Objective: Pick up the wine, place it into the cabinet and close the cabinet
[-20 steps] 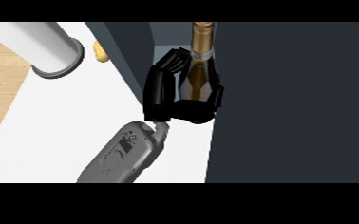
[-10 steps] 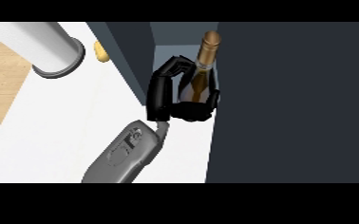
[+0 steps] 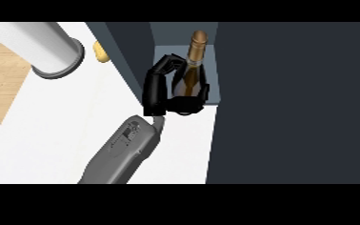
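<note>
Now the hand (image 3: 166, 91) (curled round it) has carried the wine (image 3: 191, 71) deeper into the cabinet (image 3: 281, 100).

- Even, bright light on the white counter (image 3: 56, 138) at left.
- The cabinet (image 3: 281, 105) at right is dark and flat.
- No glare or harsh shadows.

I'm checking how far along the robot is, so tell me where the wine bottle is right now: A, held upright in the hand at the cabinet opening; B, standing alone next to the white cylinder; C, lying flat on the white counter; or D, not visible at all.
A: the wine bottle stands upright with the hand curled round its body, in the cabinet opening.
</note>
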